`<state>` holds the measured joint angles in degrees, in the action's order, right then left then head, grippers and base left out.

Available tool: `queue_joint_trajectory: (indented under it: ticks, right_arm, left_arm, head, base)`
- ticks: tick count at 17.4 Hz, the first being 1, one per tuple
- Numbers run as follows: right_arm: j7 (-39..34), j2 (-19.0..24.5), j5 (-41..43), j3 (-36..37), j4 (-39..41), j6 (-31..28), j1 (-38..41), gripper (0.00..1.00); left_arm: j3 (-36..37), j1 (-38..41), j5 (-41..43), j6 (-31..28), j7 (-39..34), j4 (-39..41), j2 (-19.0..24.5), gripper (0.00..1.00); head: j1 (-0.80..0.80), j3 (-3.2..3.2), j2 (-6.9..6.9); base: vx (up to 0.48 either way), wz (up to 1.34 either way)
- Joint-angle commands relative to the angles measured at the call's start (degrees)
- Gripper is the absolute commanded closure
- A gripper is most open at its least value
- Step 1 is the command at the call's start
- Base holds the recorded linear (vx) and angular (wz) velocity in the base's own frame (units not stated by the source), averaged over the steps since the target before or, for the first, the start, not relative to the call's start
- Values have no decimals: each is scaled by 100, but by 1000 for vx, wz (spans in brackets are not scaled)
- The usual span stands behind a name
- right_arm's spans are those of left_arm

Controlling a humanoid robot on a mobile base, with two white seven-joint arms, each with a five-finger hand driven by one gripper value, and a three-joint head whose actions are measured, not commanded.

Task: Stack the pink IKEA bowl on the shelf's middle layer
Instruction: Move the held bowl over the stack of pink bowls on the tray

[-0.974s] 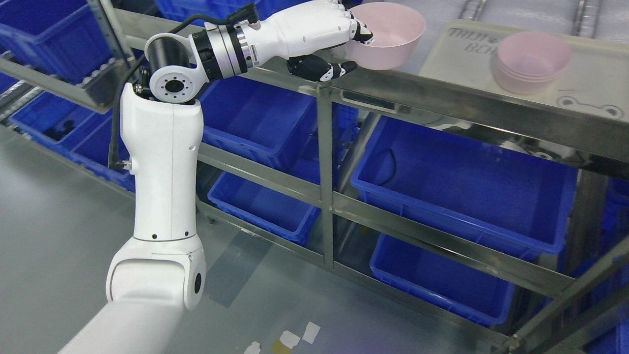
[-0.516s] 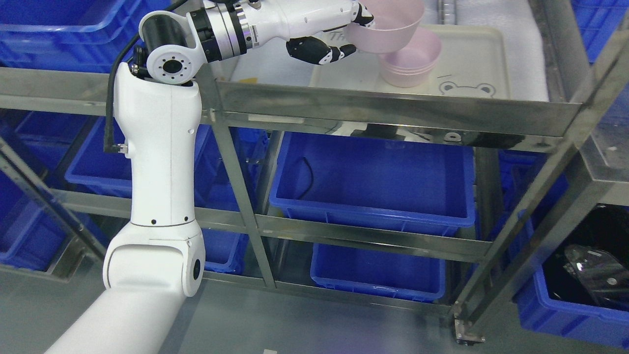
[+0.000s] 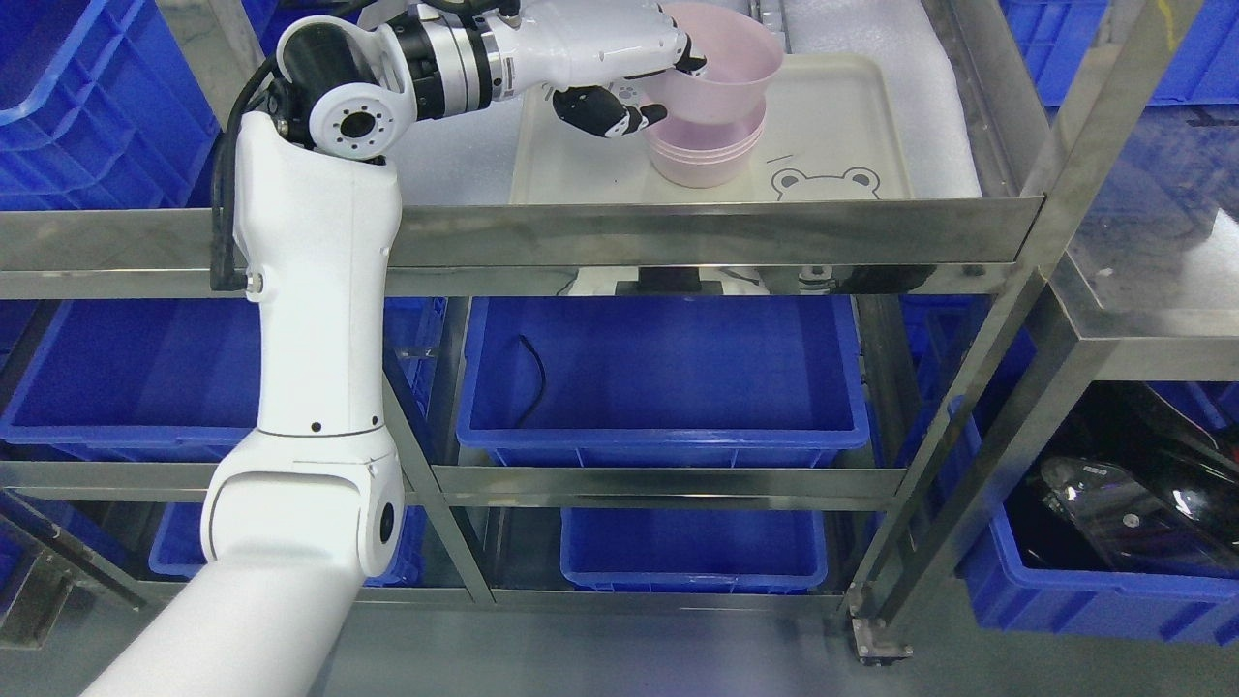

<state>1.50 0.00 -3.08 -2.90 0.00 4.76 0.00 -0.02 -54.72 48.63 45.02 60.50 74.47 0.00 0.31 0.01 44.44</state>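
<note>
- Pink bowl (image 3: 721, 68): round, thin-walled, matt, most likely moulded plastic. Held tilted directly above the stack of matching bowls, its underside at or just above the stack's top rim; contact cannot be told.
- Handling, judged: light and stiff, unlikely to break on a short drop. The smooth wall looks slippery, so the rim is the sound place to take hold, one finger inside and the thumb under the outer wall. It should nest readily once levelled over the stack; a tilted entry could catch on the rim below.
- Stack of pink bowls (image 3: 705, 155): several bowls nested, upright, standing on the tray near its middle.
- Left hand (image 3: 639, 82): white shell with black finger joints, grasping the pink bowl at its near-left rim, fingers over the edge and thumb (image 3: 608, 112) below.
- Cream tray (image 3: 852, 116): shallow, raised lip, a bear face printed at its front right; carries the stack.
- Steel shelf (image 3: 716, 227): polished metal frame; the tray lies on the layer level with the hand.
- Blue bins (image 3: 668, 378): open plastic crates on the layers beneath.
- Right hand: does not show.
</note>
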Motion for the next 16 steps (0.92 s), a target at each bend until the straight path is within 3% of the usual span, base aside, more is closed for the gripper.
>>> queue_joint_trajectory:
  ticks: [1, 8, 10, 16]
  right_arm:
    - [-1, -100, 0, 0, 100, -2, 132, 0]
    - [-1, -100, 0, 0, 100, -2, 132, 0]
    - [-1, -100, 0, 0, 100, -2, 132, 0]
    - [-1, -100, 0, 0, 100, -2, 132, 0]
  left_arm:
    - [72, 40, 296, -2, -12, -178, 176, 98]
    - [292, -364, 497, -2, -143, -1021, 100, 98]
    - [249, -382, 857, -2, -161, -1118, 100, 98]
    - [336, -390, 929, -2, -381, -1347, 100, 97]
  head:
    - [0, 0, 0]
    - [0, 0, 0]
    - [0, 0, -1]
    - [0, 0, -1]
  base:
    - [31, -62]
    - [5, 6]
    - [-17, -61]
    - [-2, 3]
